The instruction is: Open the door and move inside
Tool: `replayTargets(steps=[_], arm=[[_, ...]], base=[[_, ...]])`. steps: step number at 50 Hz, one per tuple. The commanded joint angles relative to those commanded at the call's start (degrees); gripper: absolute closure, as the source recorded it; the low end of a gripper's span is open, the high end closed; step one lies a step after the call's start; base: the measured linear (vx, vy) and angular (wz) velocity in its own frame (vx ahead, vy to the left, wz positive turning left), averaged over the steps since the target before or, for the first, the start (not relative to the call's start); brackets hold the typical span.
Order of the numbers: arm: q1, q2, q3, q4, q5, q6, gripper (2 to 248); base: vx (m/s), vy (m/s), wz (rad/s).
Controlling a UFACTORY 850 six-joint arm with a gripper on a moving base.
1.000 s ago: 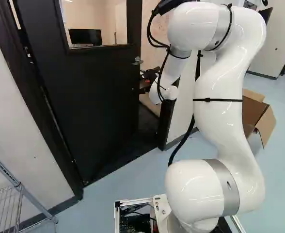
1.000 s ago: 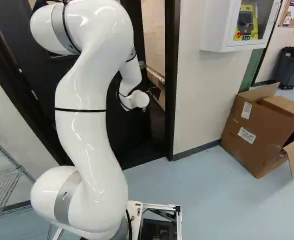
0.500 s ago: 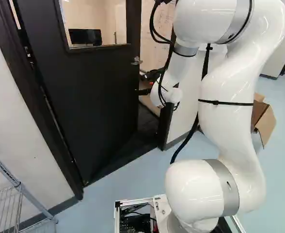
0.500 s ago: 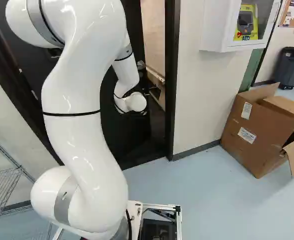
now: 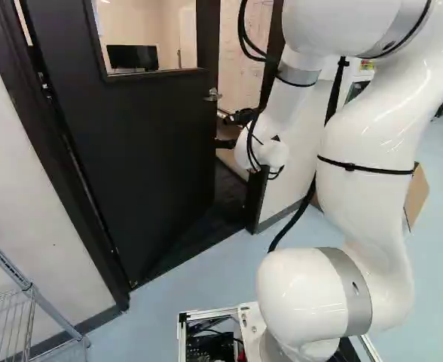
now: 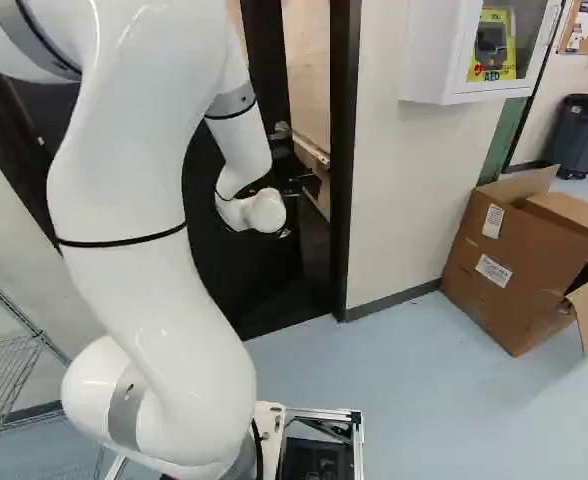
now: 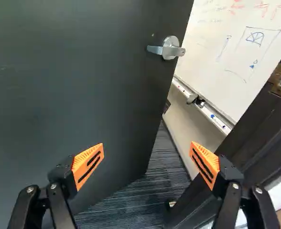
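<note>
Wrist view: claw [image 7: 146,155] spread, empty. Arm [image 5: 368,136] drawn back toward base; door [image 7: 83,86] unmoved, ajar; likely needs wider push.

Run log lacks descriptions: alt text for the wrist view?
A dark door stands ajar ahead of the open, empty pincer, clear of its lever handle. Past its edge: a whiteboard with marker sketches, and dark carpet.
</note>
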Motion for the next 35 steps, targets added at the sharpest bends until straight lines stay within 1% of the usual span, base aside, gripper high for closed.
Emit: replayTargets(steps=[23, 35], arm=[[1.43, 6.18, 7.08, 7.58, 0.79, 0.0, 3], [1.78, 9.56, 10.77, 11.63, 0.82, 0.0, 3]], base=[[0.0, 0.0, 0.0], [0.0, 0.0, 0.0]])
